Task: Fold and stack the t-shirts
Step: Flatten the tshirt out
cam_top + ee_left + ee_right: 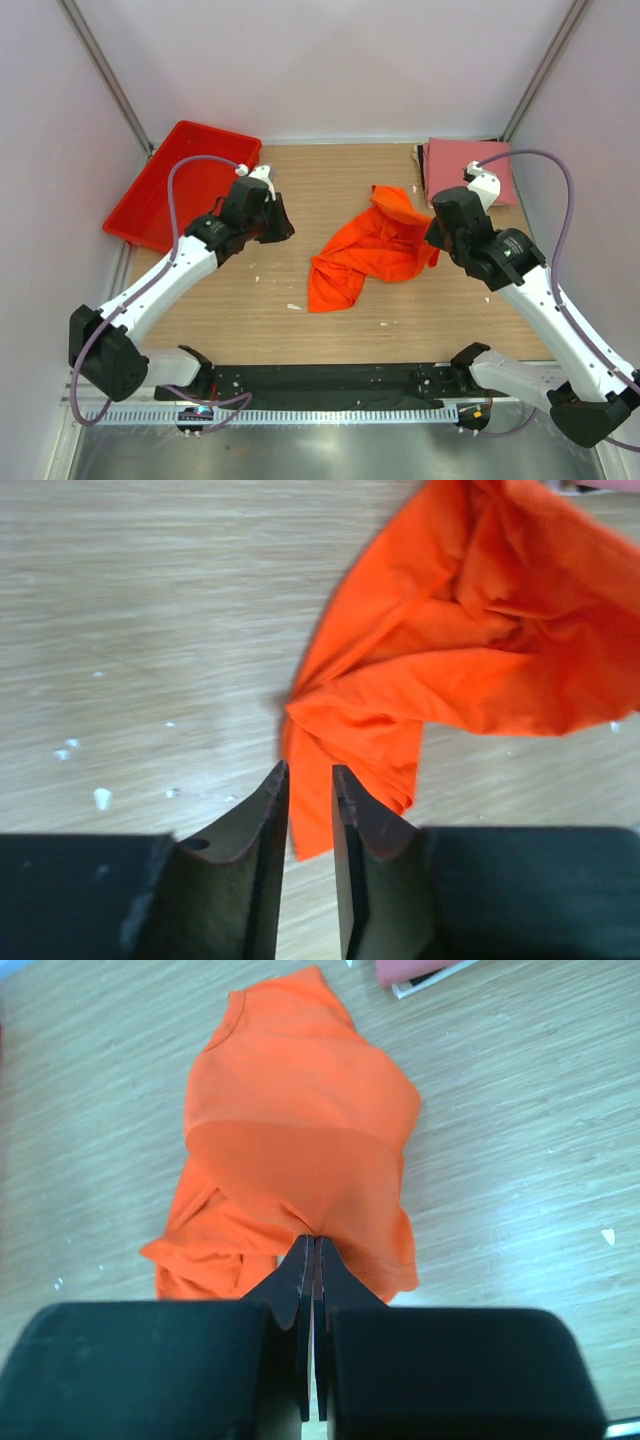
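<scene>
Right gripper [312, 1245]: black fingers pressed together, pinching the hem edge of the bright orange short-sleeved cloth t-shirt [375, 250]. In the right wrist view the cloth runs away from the fingertips in a smooth sheet to the neck opening at the far end, and the layers beneath lie bunched to the left.

Left gripper [310, 775]: jaws narrowly apart and clamped on nothing. It hangs over the light wooden table [250, 320] just beside the shirt's near-left corner, and a strip of orange shows through the gap between the fingers. Whether the fingertips touch the cloth cannot be told.

The orange t-shirt lies crumpled at the table's centre, between the two arms. The dusty pink cloth t-shirt [470, 170] lies flat and folded at the far right corner, well apart from the orange one. The rigid red rectangular plastic tray [200, 150] sits at the far left corner, behind the left arm. Small white flecks [101, 798] dot the wood.
</scene>
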Motion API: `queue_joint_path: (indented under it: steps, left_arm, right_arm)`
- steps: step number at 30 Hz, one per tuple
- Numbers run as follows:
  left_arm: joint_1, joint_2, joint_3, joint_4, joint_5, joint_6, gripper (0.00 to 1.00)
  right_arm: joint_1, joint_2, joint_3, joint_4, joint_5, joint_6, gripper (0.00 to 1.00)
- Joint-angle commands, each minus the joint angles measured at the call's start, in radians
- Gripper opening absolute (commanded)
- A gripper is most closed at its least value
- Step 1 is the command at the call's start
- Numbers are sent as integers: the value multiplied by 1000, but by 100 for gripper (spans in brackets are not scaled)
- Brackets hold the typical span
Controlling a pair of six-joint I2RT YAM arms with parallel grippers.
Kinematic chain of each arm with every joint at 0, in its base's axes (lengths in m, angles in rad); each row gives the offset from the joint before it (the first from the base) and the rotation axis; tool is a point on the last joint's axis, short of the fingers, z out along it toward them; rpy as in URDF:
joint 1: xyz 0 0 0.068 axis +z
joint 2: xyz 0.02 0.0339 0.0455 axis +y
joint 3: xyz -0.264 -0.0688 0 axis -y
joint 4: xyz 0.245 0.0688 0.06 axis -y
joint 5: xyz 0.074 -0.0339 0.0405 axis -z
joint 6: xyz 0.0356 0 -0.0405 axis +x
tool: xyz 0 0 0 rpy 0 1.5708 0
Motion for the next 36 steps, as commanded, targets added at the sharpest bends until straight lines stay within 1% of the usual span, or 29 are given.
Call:
queue_joint_path:
  steps: [1,3,4,6,7,10,12,15,21,25,27,31,36]
  left_arm:
    - [-4,5,-30,66,138,5,27]
    - [-5,31,-41,101,199,-16,32]
    - [-7,66,-41,102,216,-31,36]
    - [-19,101,-42,93,246,-31,42]
    - [-25,115,-47,92,240,-31,47]
    - [-39,163,-87,116,204,-22,53]
    - [-39,192,-111,168,212,-10,55]
    - [-40,235,-128,240,227,18,56]
    - [-40,370,-81,276,230,95,56]
    - [-40,420,-47,276,221,162,54]
    - [-39,433,-35,270,206,187,54]
    - [-39,459,-15,268,203,288,51]
    - [-40,473,3,262,197,342,50]
  right_arm:
    - [2,-6,-22,-45,-60,-41,1]
    - [2,-23,-51,-40,-62,-40,1]
    - [2,-30,-62,-38,-61,-40,1]
    - [1,-50,-82,-40,-44,-44,1]
    - [-2,-58,-86,-42,-41,-49,1]
    - [-7,-69,-90,-35,-53,-61,1]
    - [-8,-70,-91,-28,-67,-66,1]
    - [-10,-75,-91,-9,-88,-66,1]
    - [-8,-79,-105,9,-114,-58,1]
    - [-10,-81,-103,12,-123,-55,1]
    - [-10,-81,-99,12,-127,-55,1]
    - [-11,-86,-97,20,-142,-49,1]
    - [-11,-83,-109,32,-154,-49,1]
